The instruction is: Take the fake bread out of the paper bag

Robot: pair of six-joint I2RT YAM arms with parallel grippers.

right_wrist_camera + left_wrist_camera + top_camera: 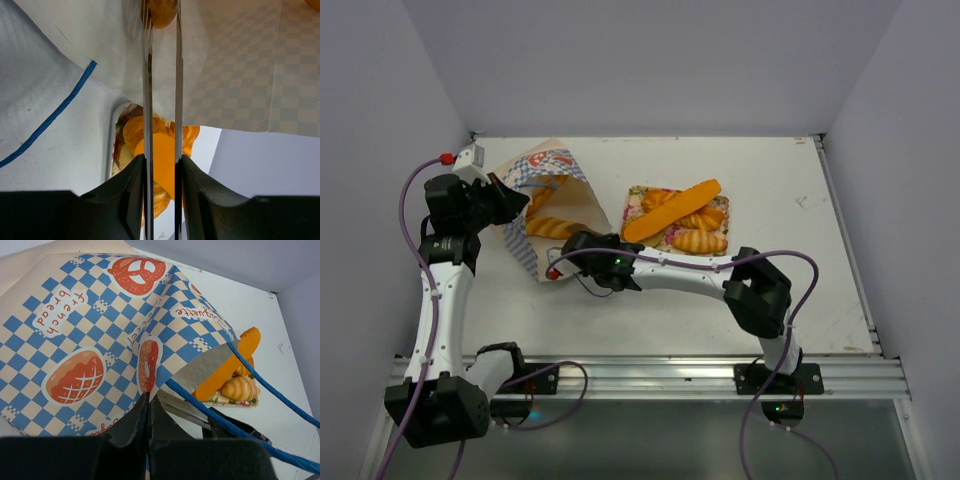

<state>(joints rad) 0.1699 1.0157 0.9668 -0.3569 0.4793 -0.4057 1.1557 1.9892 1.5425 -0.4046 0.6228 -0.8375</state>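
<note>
Tan paper bag (100, 330) had blue-and-white checks, with red-orange bread and pretzel pictures. Bag inside was plain, pale. Thin cord handles (270, 385) were blue. All fake bread (700, 240) was shiny golden-orange; long stick (670, 212) was brighter orange. Small tray (638, 196) had flower pattern. Big tabletop (780, 230) was white. Closed left end effector (148, 402) was black. Bent left arm (435, 300) was white with black joints.

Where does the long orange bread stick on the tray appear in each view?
Top external: stick lies diagonally across the tray, right of the paper bag.
Left wrist: stick at right, poking out past the bag's edge.
Right wrist: stick at lower centre, below the bag's edge.
Shared landmark: the paper bag, in all three.
</note>
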